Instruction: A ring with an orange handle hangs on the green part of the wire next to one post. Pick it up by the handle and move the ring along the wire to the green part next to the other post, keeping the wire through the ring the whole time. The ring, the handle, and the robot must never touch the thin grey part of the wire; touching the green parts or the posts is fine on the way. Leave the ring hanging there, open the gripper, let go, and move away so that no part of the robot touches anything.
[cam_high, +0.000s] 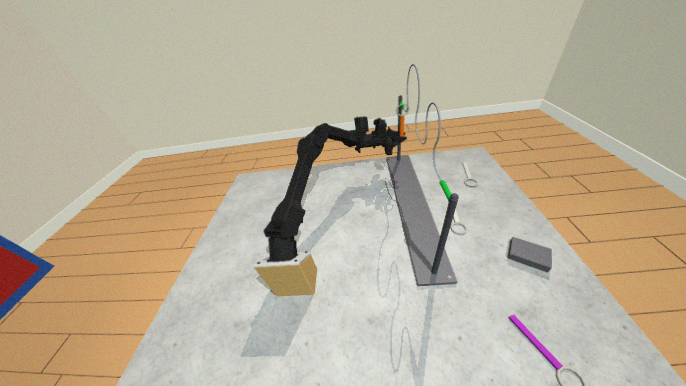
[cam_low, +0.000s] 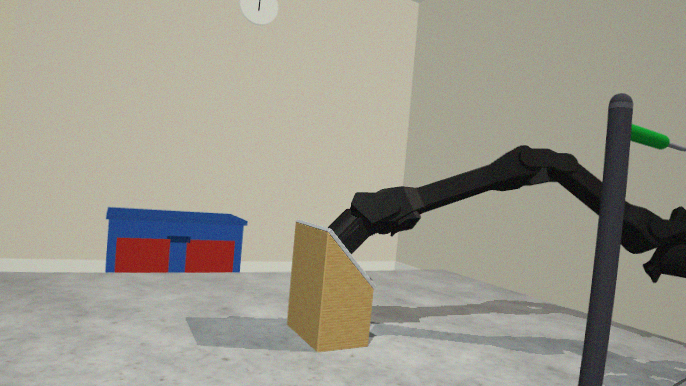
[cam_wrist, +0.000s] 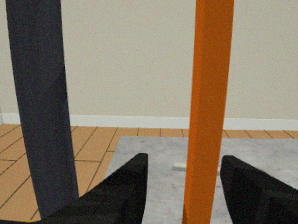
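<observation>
The gripper (cam_high: 400, 139) (cam_wrist: 184, 164) is held partly open around the orange handle (cam_high: 402, 126) (cam_wrist: 207, 110), nothing gripped; the ring (cam_high: 397, 111) is hung beside the far post (cam_high: 399, 150) (cam_wrist: 44, 100). If closed off-centre, the handle could be knocked, swinging the ring onto grey wire (cam_high: 419, 95).
</observation>
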